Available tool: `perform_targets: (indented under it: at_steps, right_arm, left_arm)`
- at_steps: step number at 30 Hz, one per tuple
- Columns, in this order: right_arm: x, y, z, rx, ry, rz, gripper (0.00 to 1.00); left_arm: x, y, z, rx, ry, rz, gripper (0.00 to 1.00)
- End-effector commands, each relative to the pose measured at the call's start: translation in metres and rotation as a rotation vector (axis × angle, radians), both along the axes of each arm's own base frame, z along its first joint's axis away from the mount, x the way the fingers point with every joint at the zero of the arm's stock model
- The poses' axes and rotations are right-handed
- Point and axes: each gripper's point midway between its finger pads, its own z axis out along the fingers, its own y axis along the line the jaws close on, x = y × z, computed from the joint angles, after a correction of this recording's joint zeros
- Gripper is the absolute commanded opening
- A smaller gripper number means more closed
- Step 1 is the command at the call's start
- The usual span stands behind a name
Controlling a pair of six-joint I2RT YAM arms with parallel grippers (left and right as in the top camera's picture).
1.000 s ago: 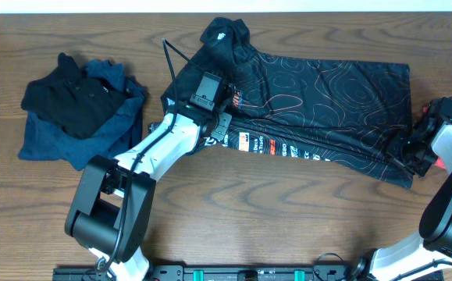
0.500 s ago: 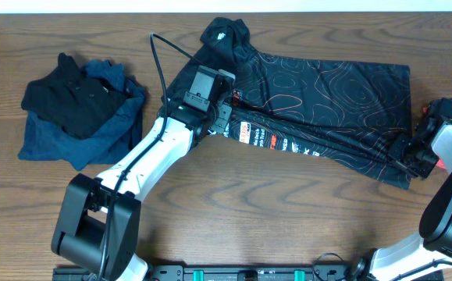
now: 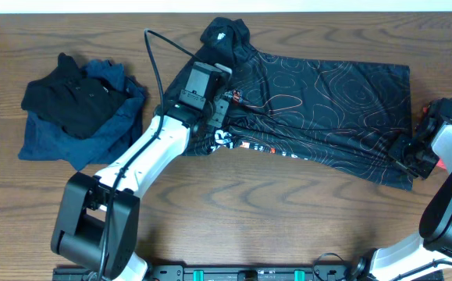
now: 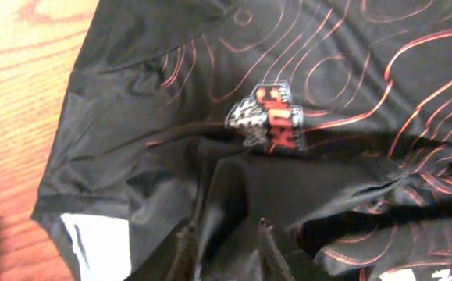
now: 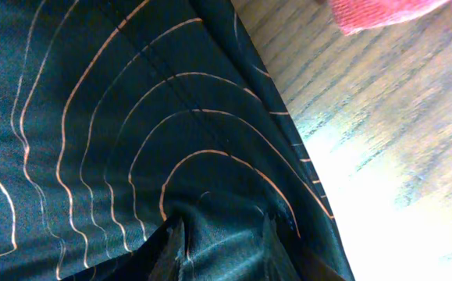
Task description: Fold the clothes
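Under the right wrist camera, right tool pinches jersey fabric; left tool grip unclear.

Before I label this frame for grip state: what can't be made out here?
- Left gripper, left wrist view: fingertips dark against the jersey folds; grip unclear.
- Right gripper, right wrist view: tips sunk in cloth; overhead, the arm covers them.
- White lettering, overhead: too small to read.
- Pink item, right wrist view: cut off by the top edge.
- Dark pile, overhead: garments overlap; count unclear.
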Motion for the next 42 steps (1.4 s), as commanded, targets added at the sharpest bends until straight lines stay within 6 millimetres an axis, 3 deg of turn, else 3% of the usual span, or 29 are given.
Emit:
perform_targets:
  at_steps: [1,11,19,25,29,35,42]
  right_arm:
    - [-0.009,-0.002,-0.006,-0.023,0.042,-0.006,0.31]
    - [-0.009,0.000,-0.006,-0.012,0.041,-0.004,0.32]
    - [-0.011,0.001,-0.006,-0.007,0.053,-0.004,0.31]
    - [-0.016,0.002,-0.006,-0.002,0.070,-0.005,0.31]
    - [-0.031,-0.003,-0.005,-0.033,0.135,-0.016,0.32]
    - [-0.054,-0.018,-0.001,-0.102,0.222,-0.097,0.32]
    - [-0.076,-0.035,0.002,-0.129,0.275,-0.196,0.30]
  left_arm:
    - [0.005,0.017,-0.004,0.026,0.016,0.046,0.41]
    - [-0.042,0.073,-0.046,0.006,0.291,0.341,0.42]
    - [-0.068,0.067,-0.080,-0.069,0.369,0.323,0.42]
    - [-0.095,0.083,-0.108,-0.038,0.431,0.350,0.42]
    - [-0.114,0.108,-0.124,0.018,0.461,0.410,0.42]
    - [-0.145,0.135,-0.133,0.006,0.589,0.609,0.41]
    - [-0.199,0.145,-0.131,0.087,0.791,0.698,0.38]
